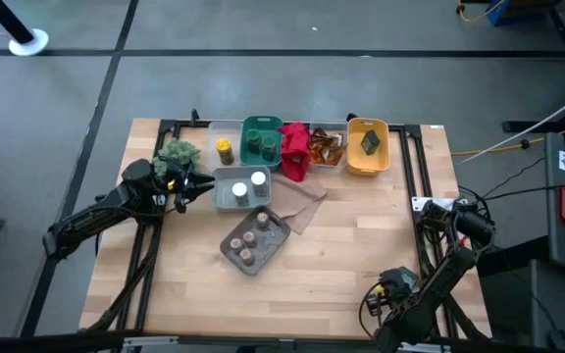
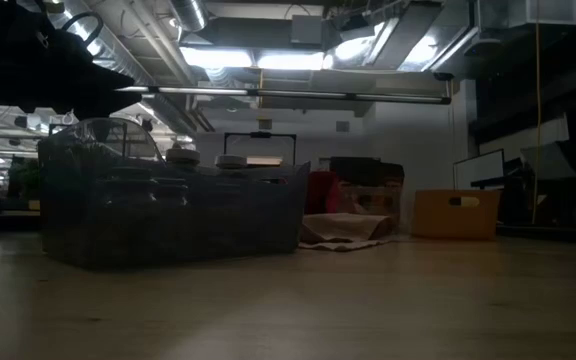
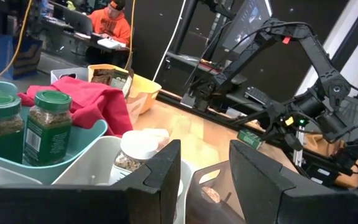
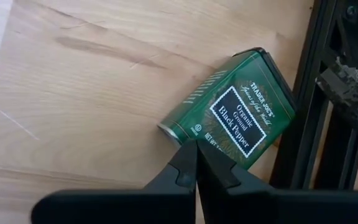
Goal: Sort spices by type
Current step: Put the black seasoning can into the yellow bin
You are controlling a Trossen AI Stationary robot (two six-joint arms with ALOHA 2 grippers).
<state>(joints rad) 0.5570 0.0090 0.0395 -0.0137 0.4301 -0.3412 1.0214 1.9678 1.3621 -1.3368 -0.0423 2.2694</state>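
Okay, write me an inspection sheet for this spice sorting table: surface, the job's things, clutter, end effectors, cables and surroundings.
Surface: wooden table, black frame along its edges.
Job's things: yellow-lidded jar, green-lidded jars, orange-brown packets and dark green packet in the back row; white-lidded jars and tan-lidded jars nearer; black pepper tin lying loose beside the frame.
Clutter: red cloth, brown cloth, green plant.
End effectors: left end effector open, empty, beside the white-lidded jars; right end effector shut, tips at the tin, not gripping it.
Cables: yellow cable on the floor, right of the table.
Surroundings: person in an orange top at a desk beyond the table.
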